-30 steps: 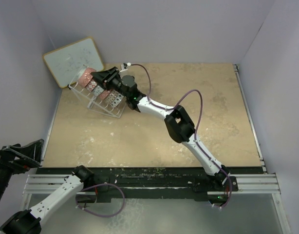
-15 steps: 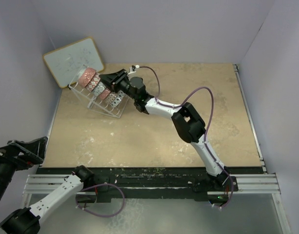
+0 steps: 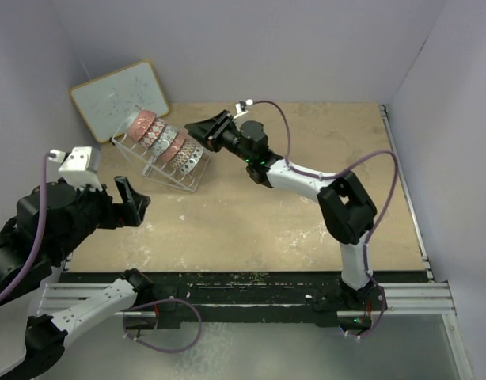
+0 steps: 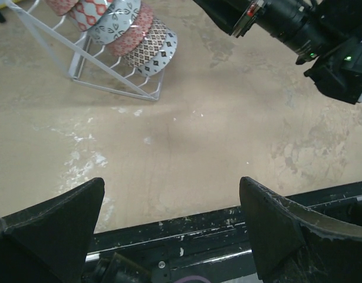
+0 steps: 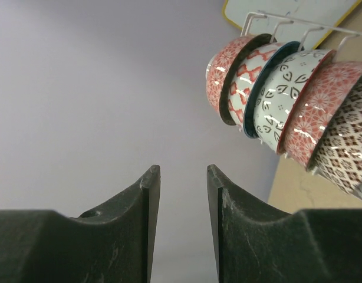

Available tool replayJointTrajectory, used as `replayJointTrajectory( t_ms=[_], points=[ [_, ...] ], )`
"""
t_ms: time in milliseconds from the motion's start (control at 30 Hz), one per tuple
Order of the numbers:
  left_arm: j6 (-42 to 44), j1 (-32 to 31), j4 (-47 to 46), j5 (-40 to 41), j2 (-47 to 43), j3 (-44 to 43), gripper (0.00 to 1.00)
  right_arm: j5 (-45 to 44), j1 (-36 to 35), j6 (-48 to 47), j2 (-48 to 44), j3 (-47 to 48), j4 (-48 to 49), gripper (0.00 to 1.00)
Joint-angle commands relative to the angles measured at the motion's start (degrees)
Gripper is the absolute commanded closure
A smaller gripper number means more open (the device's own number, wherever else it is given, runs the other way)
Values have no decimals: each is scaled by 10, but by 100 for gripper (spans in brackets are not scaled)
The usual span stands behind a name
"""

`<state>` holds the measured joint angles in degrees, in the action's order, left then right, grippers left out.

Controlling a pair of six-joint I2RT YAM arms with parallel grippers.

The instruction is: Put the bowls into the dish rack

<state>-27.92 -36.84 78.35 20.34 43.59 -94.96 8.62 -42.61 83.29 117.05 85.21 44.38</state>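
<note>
The bowls (image 3: 165, 142) stand on edge in a close row inside the dish rack (image 3: 180, 179), at the far left of the table (image 3: 306, 206), leaning on its wires so each keeps its slot. The right gripper (image 5: 182, 177) hovers just beside the row, fingers slightly parted and empty. The left gripper (image 4: 171, 180), spread wide and empty, hangs over the table's left side, well apart. Loading looks finished.
</note>
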Motion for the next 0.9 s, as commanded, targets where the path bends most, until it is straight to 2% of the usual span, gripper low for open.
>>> replayJointTrajectory(
  t_ms=[0,167,400,633,867],
  points=[
    [-5,-2,-85,-43,9,16,1,29,34,-123,-109,-52,-83,60],
    [-38,-2,-104,-2,36,47,1,5,59,-253,-191,-119,-219,58],
    [-51,-2,-131,27,59,62,1,-91,67,-386,-301,-189,-360,56],
    [-66,-2,-171,34,65,107,1,-157,72,-443,-381,-244,-440,55],
    [-73,-2,-174,36,108,129,1,-170,78,-463,-427,-299,-471,55]
  ],
)
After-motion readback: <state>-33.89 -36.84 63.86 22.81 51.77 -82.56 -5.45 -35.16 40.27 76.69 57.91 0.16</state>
